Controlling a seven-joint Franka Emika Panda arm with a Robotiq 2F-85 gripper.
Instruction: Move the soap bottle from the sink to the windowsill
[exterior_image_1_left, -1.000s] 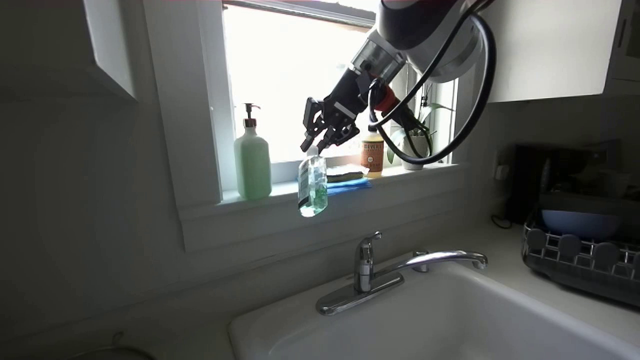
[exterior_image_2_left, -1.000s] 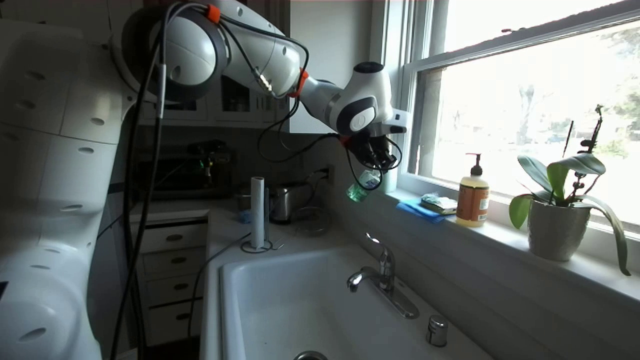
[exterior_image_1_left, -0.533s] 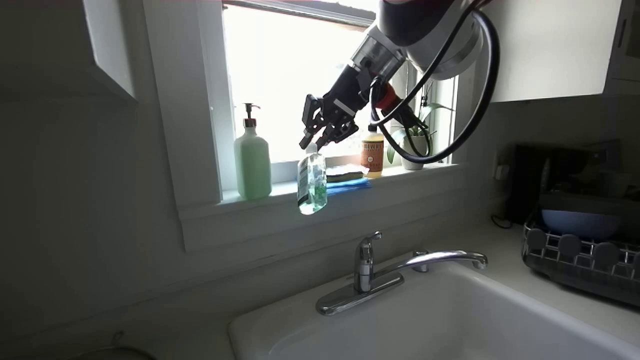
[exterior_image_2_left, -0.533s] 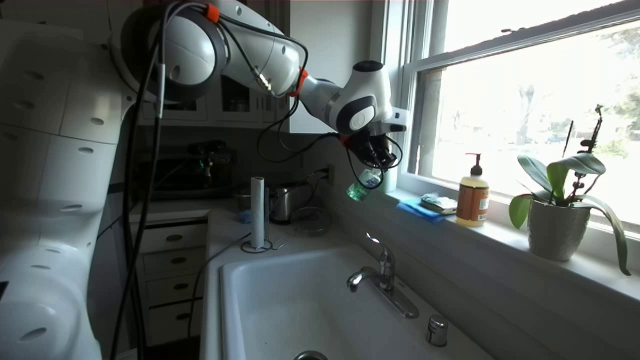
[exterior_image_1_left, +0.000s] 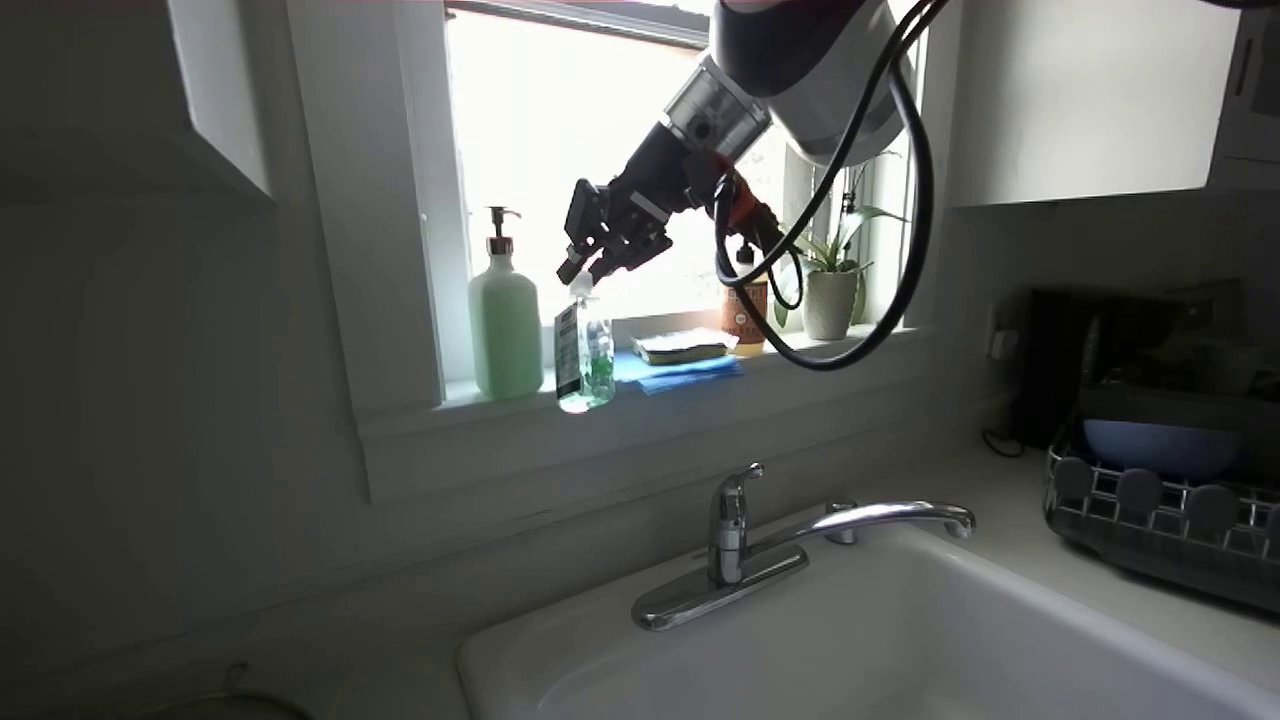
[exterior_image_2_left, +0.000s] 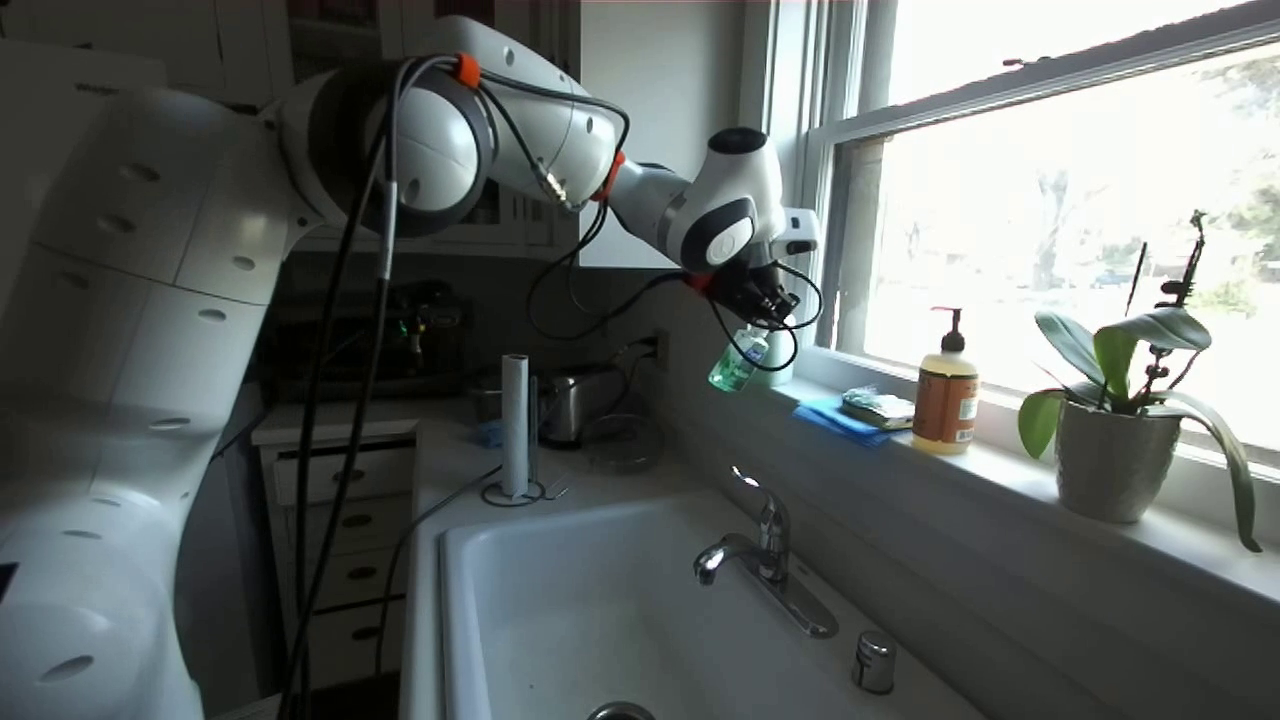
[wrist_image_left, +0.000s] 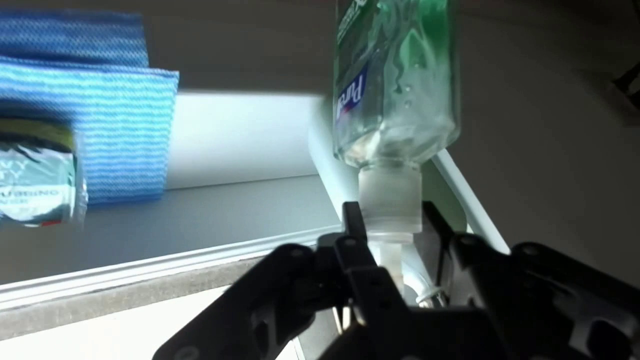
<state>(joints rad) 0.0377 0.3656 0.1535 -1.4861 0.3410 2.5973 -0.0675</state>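
Observation:
The soap bottle (exterior_image_1_left: 588, 355) is small and clear with greenish liquid and a pale cap. My gripper (exterior_image_1_left: 580, 272) is shut on its cap and holds it in the air; in the wrist view the fingers (wrist_image_left: 391, 215) press the cap from both sides. The bottle is also visible in an exterior view (exterior_image_2_left: 738, 362), tilted with its base toward the room, and in the wrist view (wrist_image_left: 395, 95). It hangs at the front edge of the white windowsill (exterior_image_1_left: 550, 381), just right of the green pump bottle (exterior_image_1_left: 506, 335). The sink (exterior_image_2_left: 600, 590) is below.
On the sill stand a blue cloth (exterior_image_1_left: 690, 376) with a packaged sponge (exterior_image_1_left: 685, 346), an amber bottle (exterior_image_2_left: 944, 400) and a potted orchid (exterior_image_2_left: 1115, 460). The chrome faucet (exterior_image_1_left: 730, 530) rises below the sill. A dish rack (exterior_image_1_left: 1170, 515) stands on the counter.
My gripper and the held soap bottle have moved sideways along the window toward the green pump bottle and slightly up. The bottle has turned a little. The arm has shifted with it.

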